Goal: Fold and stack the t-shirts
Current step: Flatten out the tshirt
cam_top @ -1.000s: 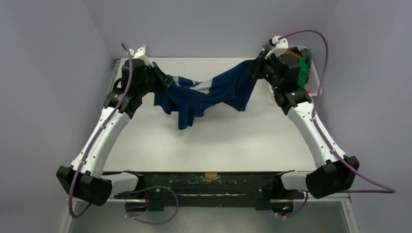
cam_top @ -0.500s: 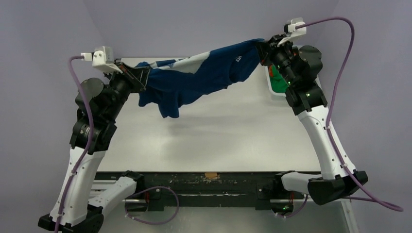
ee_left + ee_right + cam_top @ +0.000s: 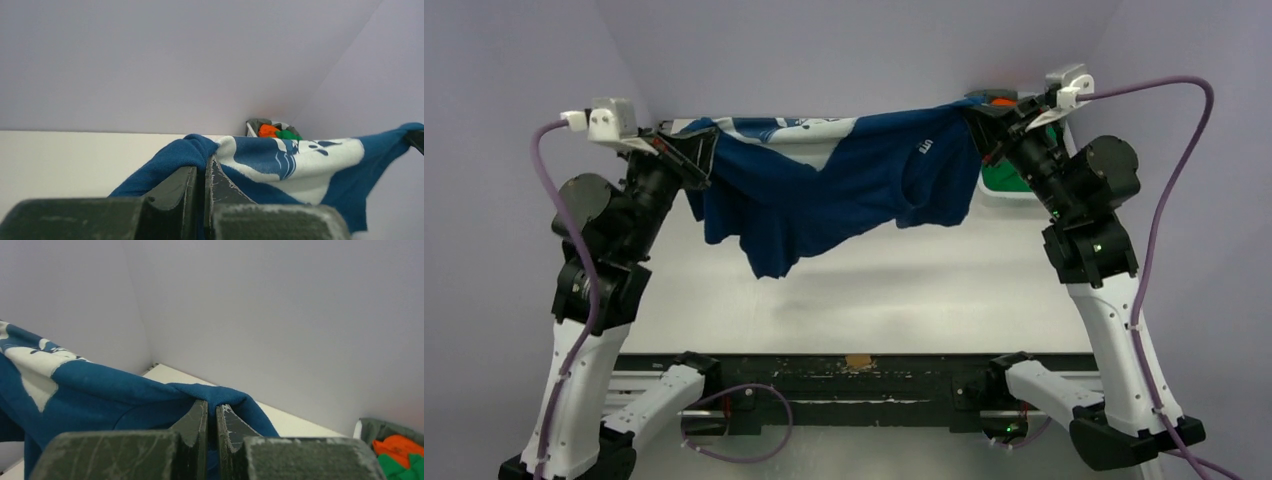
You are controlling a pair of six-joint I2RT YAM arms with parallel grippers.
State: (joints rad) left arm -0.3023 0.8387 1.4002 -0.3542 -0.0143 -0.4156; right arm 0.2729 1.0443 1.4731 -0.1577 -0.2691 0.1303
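A blue shirt [image 3: 844, 190] hangs in the air across the top half of the top view. It is stretched from the upper left to the upper right, like washing on a line. It has a white print along its top edge, left of the middle. The bottom of the shirt droops down in folds, and its lowest corner hangs left of the middle, above the white table [image 3: 874, 300]. The shirt does not seem to touch the table.

The left gripper [image 3: 707, 152] is at the upper left. Its two fingers are squeezed tight together on a bunched bit of the shirt's edge. In the left wrist view the fingers press close with blue cloth poking out between them.

The right gripper [image 3: 977, 122] is at the upper right. Its fingers are pinched together too, with a fold of the blue shirt between them. The right wrist view shows only a thin gap with cloth in it.

A white basket [image 3: 1007, 197] sits at the far right corner of the table, just behind the right gripper. A green cloth [image 3: 999, 178] and an orange cloth [image 3: 1002, 100] are in it.
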